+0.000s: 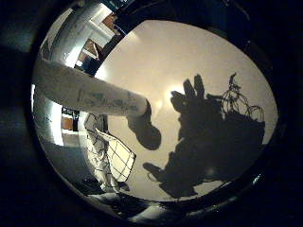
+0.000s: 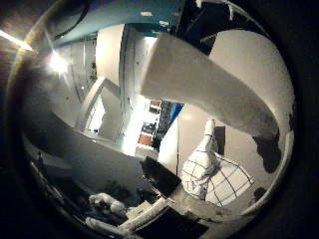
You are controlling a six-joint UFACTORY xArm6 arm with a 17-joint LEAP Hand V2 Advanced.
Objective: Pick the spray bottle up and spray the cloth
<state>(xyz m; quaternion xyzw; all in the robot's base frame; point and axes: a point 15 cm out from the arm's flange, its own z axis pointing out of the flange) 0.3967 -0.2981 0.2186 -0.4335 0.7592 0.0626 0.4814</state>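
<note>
A white spray bottle (image 2: 204, 161) stands upright beside a white cloth with a dark grid pattern (image 2: 237, 187), which lies at the edge of a pale round table (image 1: 180, 57). The cloth also shows in the little finger side view (image 1: 114, 161). My right hand is above the table and close to the bottle. The bottle stands on the bare tabletop. The bottle crosses the thumb side view above the cloth. The hand holds nothing.
The hand and arm cast a large dark shadow (image 1: 204, 132) on the tabletop. Beyond the table's edge are room walls, shelves (image 2: 150, 129) and a bright lamp (image 2: 55, 62).
</note>
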